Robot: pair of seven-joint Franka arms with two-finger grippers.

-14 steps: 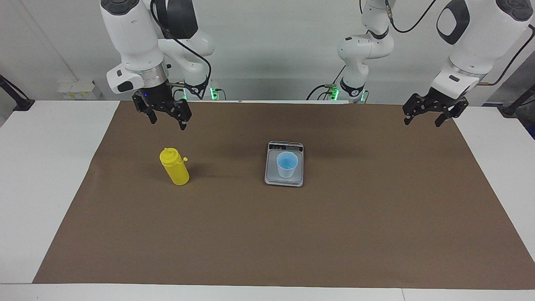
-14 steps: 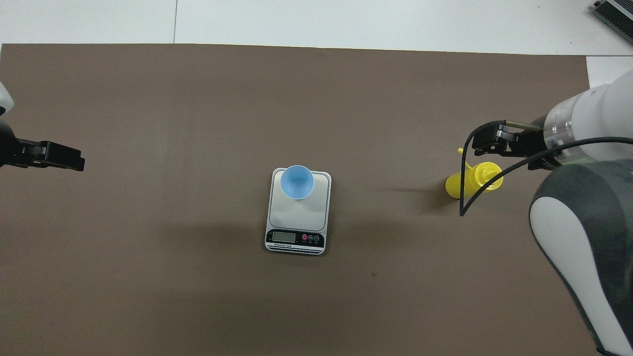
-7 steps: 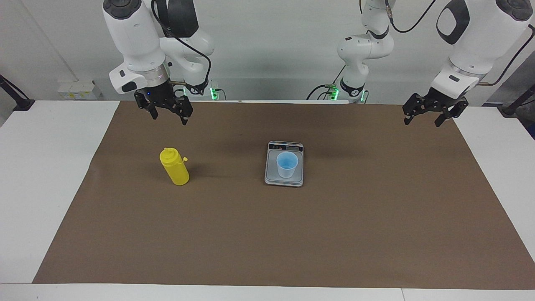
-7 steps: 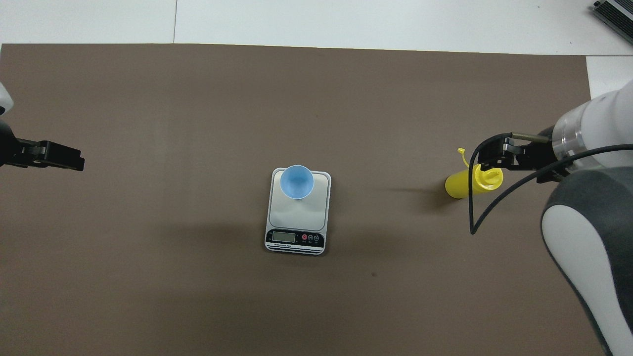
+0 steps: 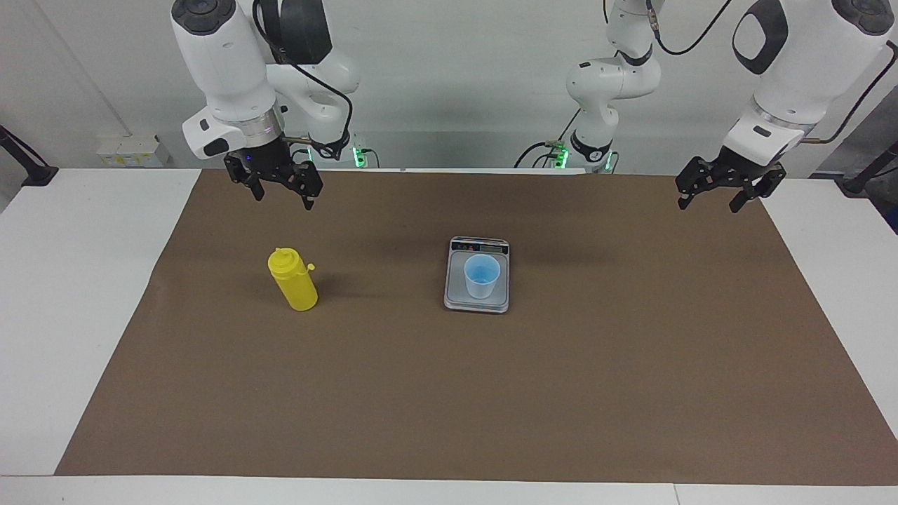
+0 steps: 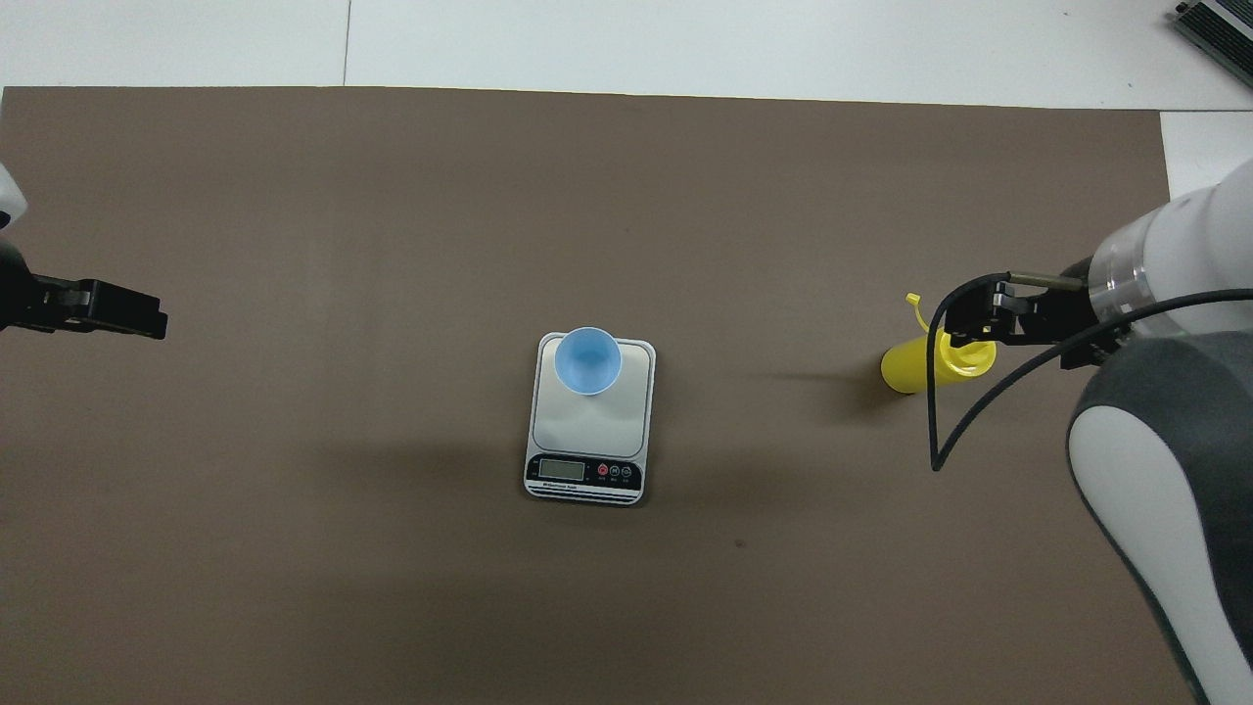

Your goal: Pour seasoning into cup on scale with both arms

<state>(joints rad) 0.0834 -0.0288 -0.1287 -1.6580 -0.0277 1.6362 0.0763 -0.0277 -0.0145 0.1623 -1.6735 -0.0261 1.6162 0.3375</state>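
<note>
White surface [image 5: 84, 280], covered across most of its width by a brown paper sheet [image 5: 561, 393]. On the sheet, near its middle: silver-grey scale [image 5: 456, 300]. Toward the right arm's end from the scale, well apart and about level with it: yellow seasoning bottle [image 5: 295, 284], standing upright on the sheet.
</note>
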